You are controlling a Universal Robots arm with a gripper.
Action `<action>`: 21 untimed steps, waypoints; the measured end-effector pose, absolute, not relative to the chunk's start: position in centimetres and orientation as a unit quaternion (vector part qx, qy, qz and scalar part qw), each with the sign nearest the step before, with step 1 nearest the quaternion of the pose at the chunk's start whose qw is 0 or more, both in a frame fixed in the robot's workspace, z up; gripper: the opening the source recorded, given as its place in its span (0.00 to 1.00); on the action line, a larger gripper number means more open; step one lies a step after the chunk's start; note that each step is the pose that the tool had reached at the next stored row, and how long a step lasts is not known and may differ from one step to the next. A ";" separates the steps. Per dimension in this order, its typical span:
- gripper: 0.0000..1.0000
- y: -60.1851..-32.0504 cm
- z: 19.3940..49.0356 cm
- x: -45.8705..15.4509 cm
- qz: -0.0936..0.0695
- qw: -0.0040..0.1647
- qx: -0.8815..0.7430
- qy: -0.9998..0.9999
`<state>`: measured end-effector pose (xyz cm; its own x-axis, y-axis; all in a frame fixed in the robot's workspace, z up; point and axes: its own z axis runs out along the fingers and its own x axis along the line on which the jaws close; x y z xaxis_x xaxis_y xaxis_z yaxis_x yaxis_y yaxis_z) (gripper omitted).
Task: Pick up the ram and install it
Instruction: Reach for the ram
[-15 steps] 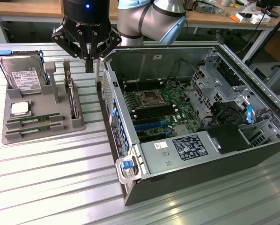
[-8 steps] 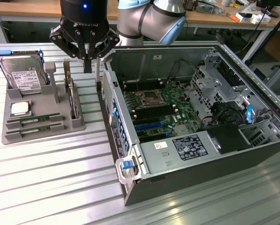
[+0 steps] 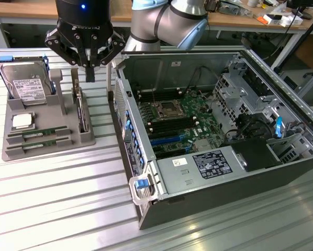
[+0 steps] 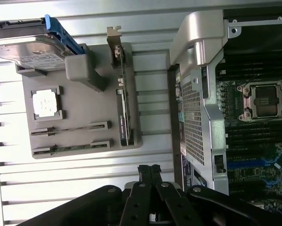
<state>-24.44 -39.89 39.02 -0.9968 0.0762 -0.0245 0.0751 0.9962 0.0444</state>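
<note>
Hovering, exterior view: my gripper point(image 3: 90, 73), jaws pressed together and empty, over the tray point(image 3: 41, 152).
Ram, exterior view: the ram point(image 3: 38, 144) lies slotted at 8 o'clock from me.
Wrist view: the ram point(image 4: 68, 149) is well apart from my gripper point(image 4: 149, 170).
Risk: descending shut onto the ram, I'd likely strike it rather than straddle it.

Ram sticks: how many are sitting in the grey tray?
2. One ram stick lies beside the square silver chip; the second ram stick lies in the next slot, at the edge of the grey tray.
</note>
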 end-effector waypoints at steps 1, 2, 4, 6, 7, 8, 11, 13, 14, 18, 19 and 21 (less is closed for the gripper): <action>0.11 -39.9 39.0 -24.6 0.022 0.013 0.038 0.999; 0.11 -39.9 39.0 -24.7 0.022 0.013 0.038 0.999; 0.11 -39.9 39.0 -25.0 0.022 0.013 0.038 0.999; 0.11 -39.9 39.0 -25.3 0.022 0.013 0.038 0.999; 0.11 -39.9 39.0 -25.5 0.022 0.013 0.038 0.999; 0.11 -39.9 39.0 -25.6 0.022 0.013 0.038 0.999; 0.11 -39.9 39.0 -26.0 0.022 0.013 0.038 0.999; 0.11 -39.9 39.0 -26.2 0.022 0.013 0.038 0.999; 0.11 -39.9 39.0 -26.3 0.022 0.013 0.038 0.999; 0.11 -39.9 39.0 -26.7 0.022 0.013 0.038 0.999; 0.11 -39.9 39.0 -26.8 0.022 0.013 0.038 0.999; 0.11 -39.9 39.0 -27.2 0.022 0.013 0.038 0.999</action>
